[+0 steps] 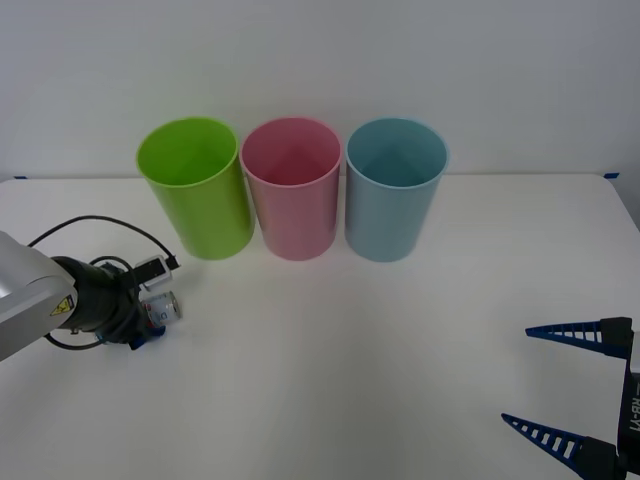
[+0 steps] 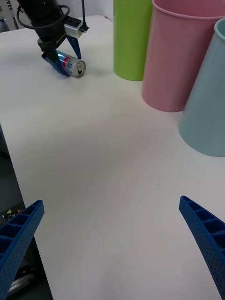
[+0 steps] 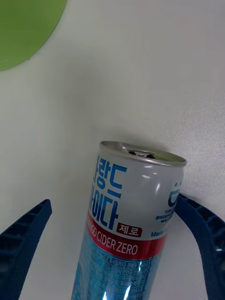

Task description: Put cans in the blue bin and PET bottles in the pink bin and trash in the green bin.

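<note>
Left gripper (image 1: 152,322), fingers apart, straddles the can (image 1: 163,309) lying on the bench (image 1: 350,360) near the green bin (image 1: 195,190); right gripper (image 1: 570,385) waits, fingers spread.

You have 3 bins standing in a row near the table's (image 1: 400,330) far edge: 1 green bin (image 1: 195,190), 1 pink bin (image 1: 292,190) and 1 blue bin (image 1: 393,190). You have 1 can (image 1: 163,309) lying near the left edge.
</note>
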